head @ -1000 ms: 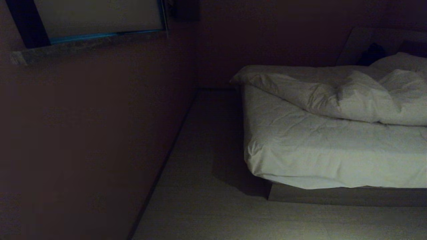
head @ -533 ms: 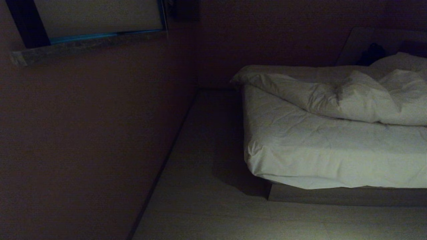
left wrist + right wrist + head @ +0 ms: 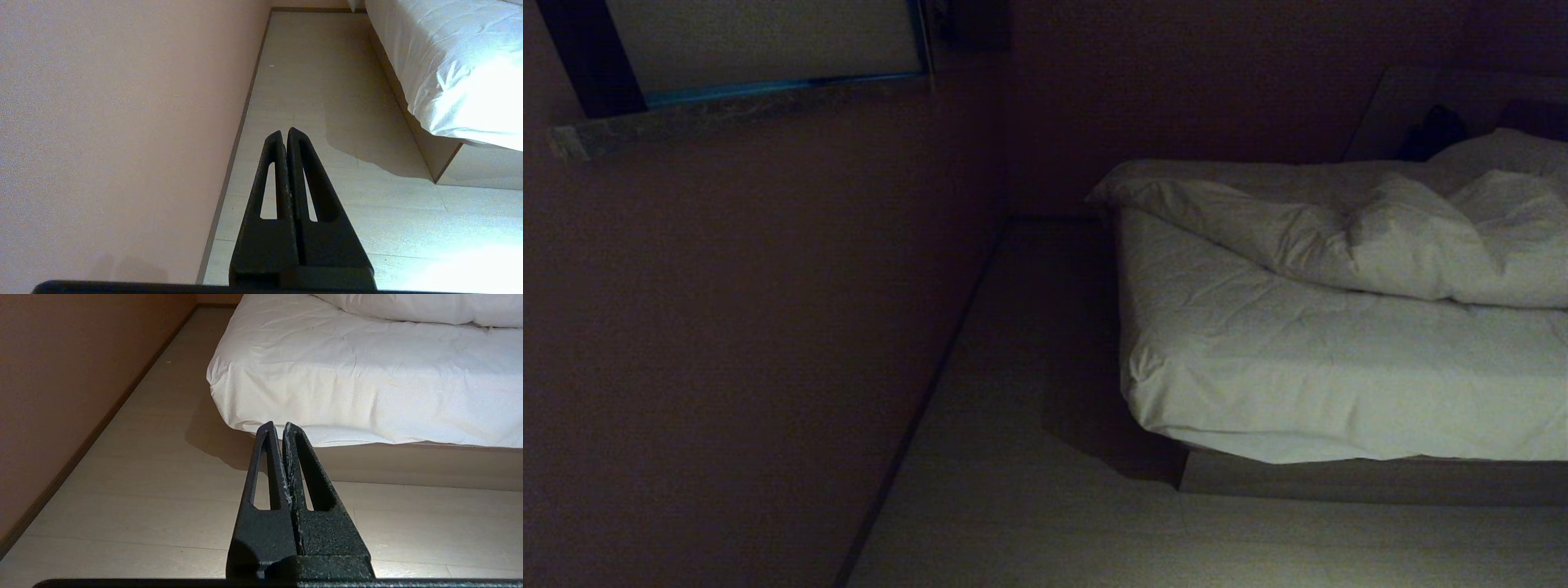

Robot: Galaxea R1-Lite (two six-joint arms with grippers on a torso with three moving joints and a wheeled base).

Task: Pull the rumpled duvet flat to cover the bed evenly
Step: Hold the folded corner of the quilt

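Duvet (image 3: 1372, 237) first: you'll find it bunched in a thick, creased roll across the far part of the bed (image 3: 1307, 384), up at about two o'clock in your head view, leaving the quilted mattress top bare on the near side. From the bed's corner the roll runs off toward three o'clock, and at its far end a pillow (image 3: 1503, 151) shows by the dark headboard (image 3: 1437, 102). Neither arm appears in your head view. Your left gripper (image 3: 284, 136) has its two fingers pressed together with nothing between them; it hangs over the pale floor (image 3: 327, 102) beside the pink wall (image 3: 114, 122), with the bed's corner off at about two o'clock and well apart from it. Your right gripper (image 3: 278, 428) is likewise closed and empty, pointing at the near edge of the mattress; the duvet lies beyond it at roughly one o'clock, well apart, with the whole bare stretch of mattress between. On the wall, at eleven o'clock in the head view, hangs a framed panel (image 3: 760, 45).
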